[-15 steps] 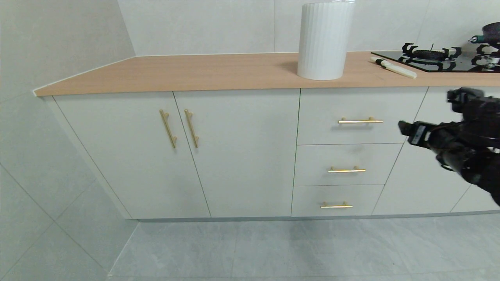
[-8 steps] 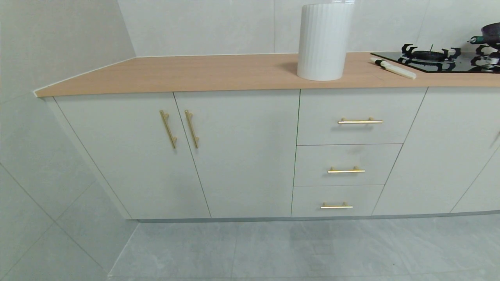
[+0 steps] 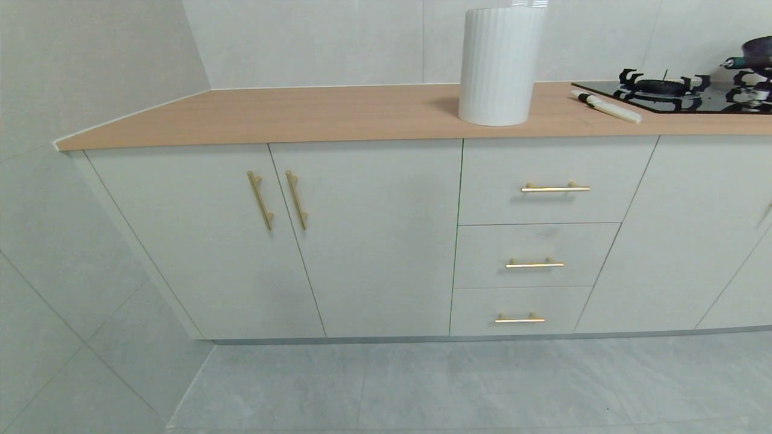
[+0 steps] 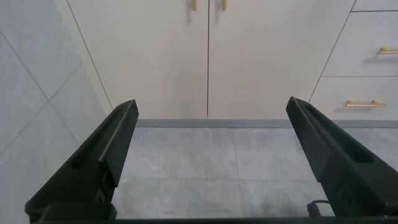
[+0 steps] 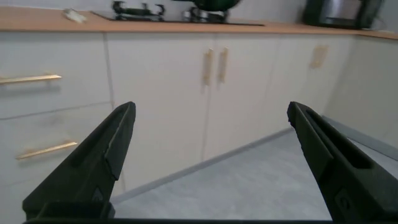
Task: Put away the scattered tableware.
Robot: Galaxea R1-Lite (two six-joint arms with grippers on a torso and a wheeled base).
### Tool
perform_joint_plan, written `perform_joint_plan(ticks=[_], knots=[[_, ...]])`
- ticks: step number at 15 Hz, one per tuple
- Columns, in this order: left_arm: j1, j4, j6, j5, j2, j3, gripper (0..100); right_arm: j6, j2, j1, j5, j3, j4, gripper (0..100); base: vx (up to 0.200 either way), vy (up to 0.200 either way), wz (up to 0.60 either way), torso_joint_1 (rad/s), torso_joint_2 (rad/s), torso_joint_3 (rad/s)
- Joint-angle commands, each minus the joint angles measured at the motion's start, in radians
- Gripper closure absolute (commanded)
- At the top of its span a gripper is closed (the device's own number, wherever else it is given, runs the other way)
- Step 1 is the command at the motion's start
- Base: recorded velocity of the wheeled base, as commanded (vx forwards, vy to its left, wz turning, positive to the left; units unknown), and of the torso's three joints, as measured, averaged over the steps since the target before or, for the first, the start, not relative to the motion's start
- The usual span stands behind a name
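A cream-handled knife-like utensil point(image 3: 605, 105) lies on the wooden countertop point(image 3: 301, 114), between a tall white ribbed container point(image 3: 500, 63) and the black gas stove point(image 3: 675, 90). The same utensil point(image 5: 73, 15) shows on the counter in the right wrist view. My left gripper point(image 4: 211, 134) is open and hangs low over the grey floor before the cabinet doors, nothing between its fingers. My right gripper point(image 5: 211, 134) is open and empty too, held low in front of the cabinets under the stove.
White cabinets with gold handles: double doors point(image 3: 277, 199) on the left, three drawers point(image 3: 537, 259) to their right. A dark pan point(image 3: 757, 51) sits on the stove. A tiled wall closes off the left side. Grey floor tiles point(image 3: 422, 386) lie open in front.
The right arm, seen at the head view's right edge one second ago, has dropped out of that view. The counter and cabinets stand as before.
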Motion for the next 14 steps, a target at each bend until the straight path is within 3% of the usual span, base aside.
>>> perform_joint_plan(ticks=[1,5,7,11,14], knots=[[0.0,0.0,0.0,0.0,0.0,0.0,0,0.005,-0.09,-0.018,0.027,0.063,0.0,0,0.0,0.0,0.0,0.0,0.0,0.0],[0.0,0.0,0.0,0.0,0.0,0.0,0,0.045,-0.09,-0.016,0.389,0.317,-0.106,0,0.0,0.0,0.0,0.0,0.0,0.0],[0.0,0.0,0.0,0.0,0.0,0.0,0,0.125,-0.089,-0.016,0.495,0.316,0.021,0,0.0,0.0,0.0,0.0,0.0,0.0],[0.0,0.0,-0.002,0.0,0.0,0.0,0,0.286,-0.09,-0.015,0.51,0.316,0.053,0,0.0,0.0,0.0,0.0,0.0,0.0],[0.0,0.0,0.0,0.0,0.0,0.0,0,0.266,-0.089,-0.013,0.539,0.314,0.103,0,0.0,0.0,0.0,0.0,0.0,0.0]])
